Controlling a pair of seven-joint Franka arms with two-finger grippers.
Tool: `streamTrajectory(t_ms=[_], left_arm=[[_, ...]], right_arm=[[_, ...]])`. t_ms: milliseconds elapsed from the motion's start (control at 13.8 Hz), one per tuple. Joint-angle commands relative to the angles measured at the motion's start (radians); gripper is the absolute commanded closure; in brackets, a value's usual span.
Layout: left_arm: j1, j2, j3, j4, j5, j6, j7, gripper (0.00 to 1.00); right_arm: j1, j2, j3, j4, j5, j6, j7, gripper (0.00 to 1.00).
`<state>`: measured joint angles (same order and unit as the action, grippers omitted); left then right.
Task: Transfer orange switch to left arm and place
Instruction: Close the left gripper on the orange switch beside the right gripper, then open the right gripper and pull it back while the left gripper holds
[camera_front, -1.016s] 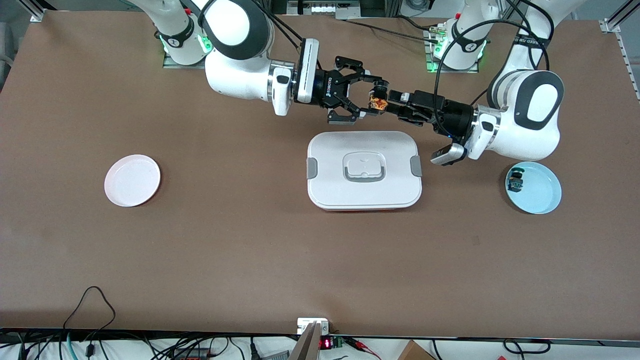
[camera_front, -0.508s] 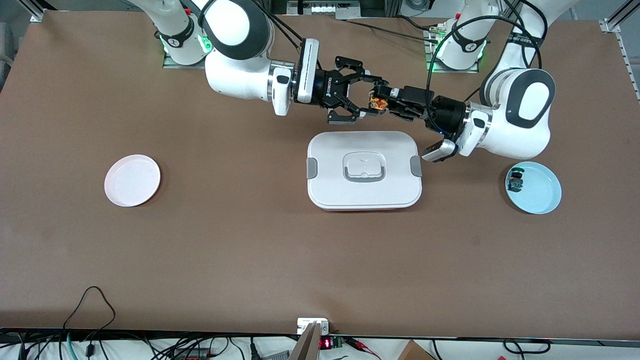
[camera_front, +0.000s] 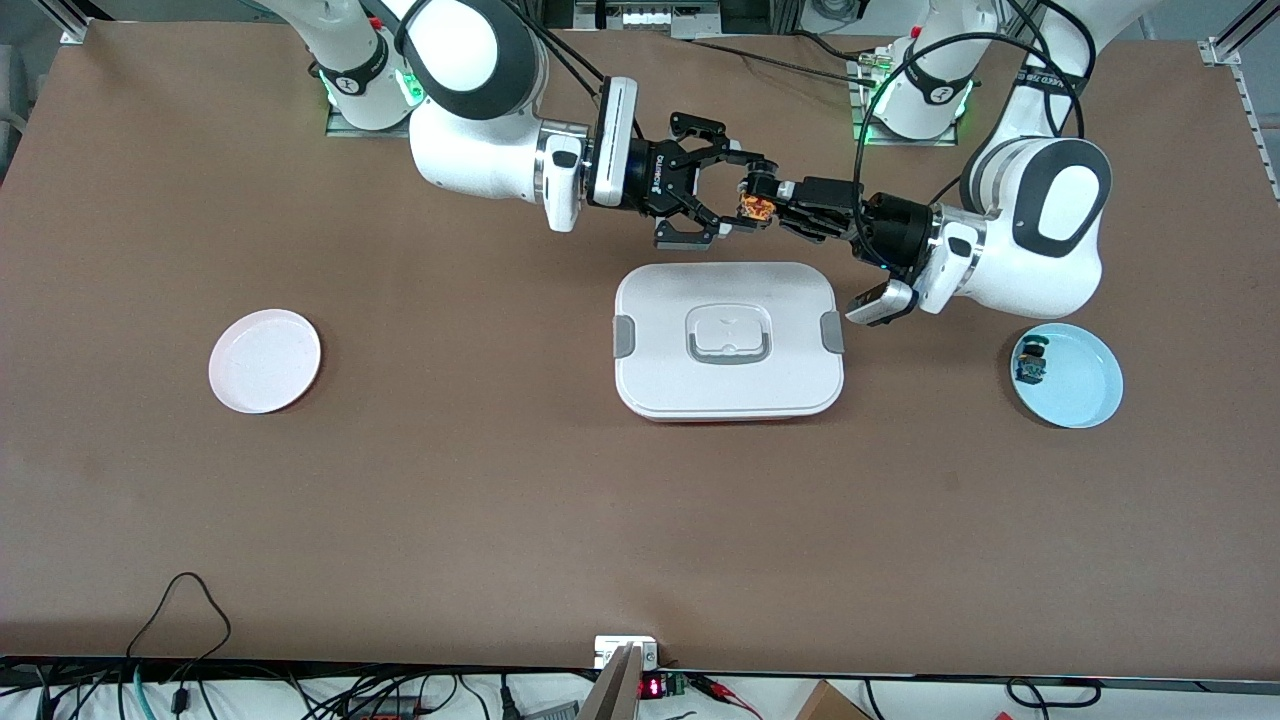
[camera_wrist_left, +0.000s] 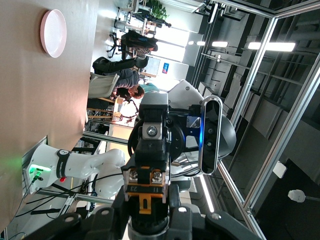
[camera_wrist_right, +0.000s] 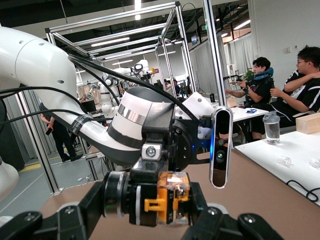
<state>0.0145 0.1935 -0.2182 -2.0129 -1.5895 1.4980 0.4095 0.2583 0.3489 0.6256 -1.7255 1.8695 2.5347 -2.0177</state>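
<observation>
A: Fingers first — how do they stand on each arm?

B: Both grippers meet in the air, over the table just past the box's (camera_front: 728, 340) edge toward the robots' bases. The left gripper (camera_front: 757, 198) has its fingers drawn in onto the orange switch (camera_front: 755, 208); in the right wrist view the switch (camera_wrist_right: 167, 204) sits squeezed between dark pads, orange body outward.

A: And the right gripper?

B: The right gripper (camera_front: 735, 190) is clamped on the same switch from its own end. Its outer linkages splay wide, but the fingertips pinch together at the part. In the left wrist view the switch (camera_wrist_left: 145, 192) shows its orange middle and metal contacts, gripped on both sides.

A: So the switch touches nothing else?

B: Nothing but the two sets of fingers — it hangs clear of the box's lid.

A: Anything else on the table?

B: A pink plate (camera_front: 265, 360) toward the right arm's end, and a light blue plate (camera_front: 1080, 385) toward the left arm's end, with a small dark switch (camera_front: 1031, 363) lying at its rim.
</observation>
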Motion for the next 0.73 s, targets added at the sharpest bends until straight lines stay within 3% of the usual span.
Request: streamTrajectory(t_ms=[0,435,653], left_arm=[[0.007,-0.017,-0.001,-0.012,-0.017,0.004,0.015,0.83],[0.009,-0.019,0.005,-0.003,-0.014,0.004,0.014,0.83],[0.016,0.0,0.011,0.063,0.122,0.007,0.012,0.84]], right_arm=[[0.007,0.008,0.0,0.012,0.019,0.009,-0.017,0.01],[-0.024,0.007,-0.003,0.015,0.005,-0.005,0.028,0.0],[-0.042,0.002,-0.006,0.029,-0.048,-0.042,0.085,0.0]])
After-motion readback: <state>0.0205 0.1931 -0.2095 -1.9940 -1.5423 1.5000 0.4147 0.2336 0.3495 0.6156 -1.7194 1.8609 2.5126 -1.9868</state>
